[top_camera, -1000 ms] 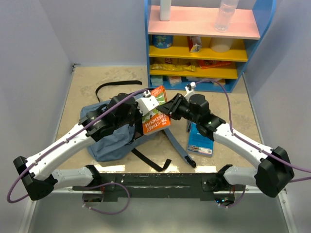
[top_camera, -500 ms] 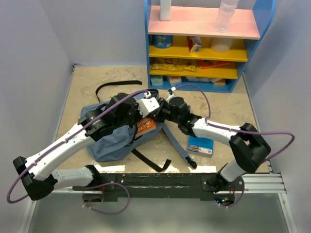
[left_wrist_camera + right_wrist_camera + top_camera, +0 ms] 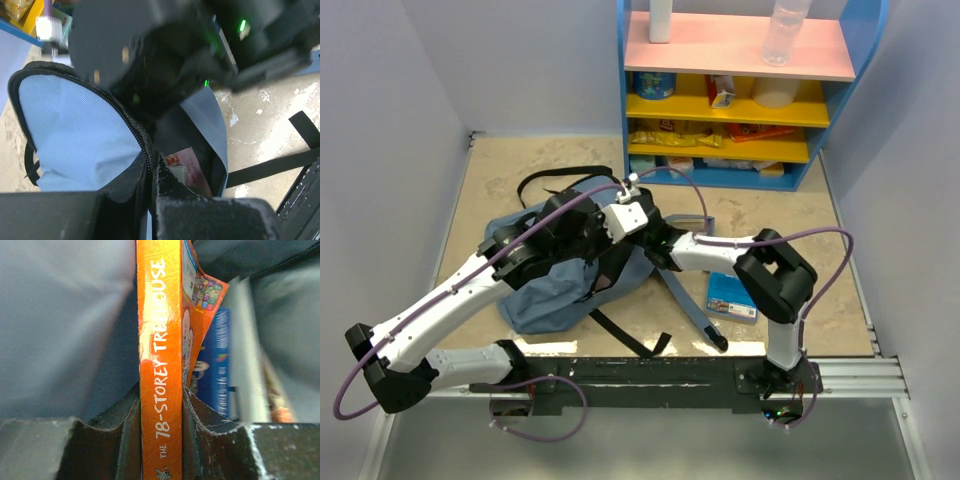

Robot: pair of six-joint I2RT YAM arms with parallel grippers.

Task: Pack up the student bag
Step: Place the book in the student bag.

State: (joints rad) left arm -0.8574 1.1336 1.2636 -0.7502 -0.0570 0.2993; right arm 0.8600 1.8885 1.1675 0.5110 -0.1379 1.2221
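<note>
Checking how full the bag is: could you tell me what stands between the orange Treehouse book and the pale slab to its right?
A blue book, beside the orange book; the right wrist view shows it.

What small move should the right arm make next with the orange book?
Probably open the right fingers and let go: the orange paperback book they pinch already sits inside the soft grey-blue fabric backpack, beside a blue book, while the left fingers pinch its zipper edge, holding the mouth open.
</note>
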